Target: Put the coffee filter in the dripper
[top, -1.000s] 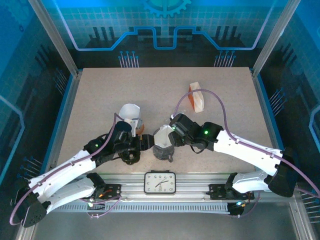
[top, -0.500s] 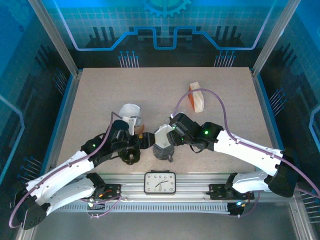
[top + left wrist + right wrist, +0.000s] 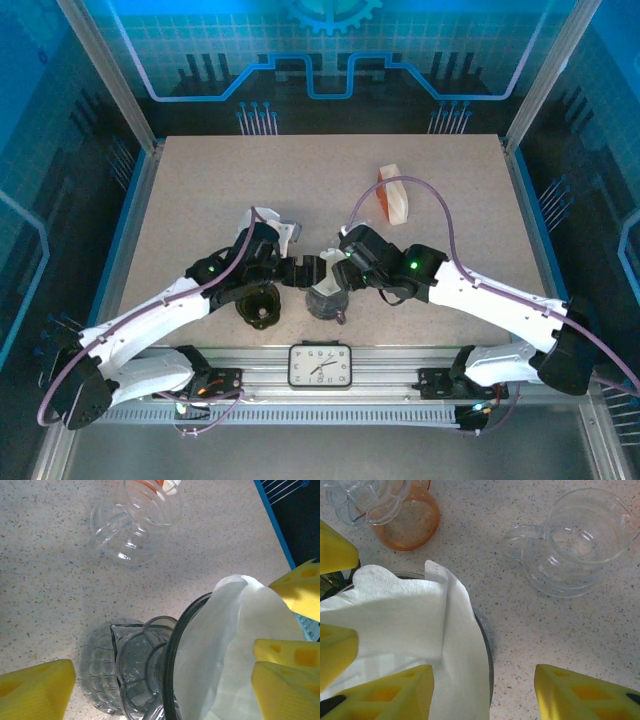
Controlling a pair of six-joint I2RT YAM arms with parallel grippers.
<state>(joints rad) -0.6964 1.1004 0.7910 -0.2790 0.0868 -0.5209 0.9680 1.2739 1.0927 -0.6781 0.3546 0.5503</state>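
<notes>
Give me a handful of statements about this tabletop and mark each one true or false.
1. The white coffee filter sits in the dark-rimmed dripper. True.
2. The glass pitcher lies tipped on its side. False: it stands upright, mouth up.
3. The left end effector is open. True.
4. The orange cup stands inside the dripper. False: it stands on the table beside the dripper.
</notes>
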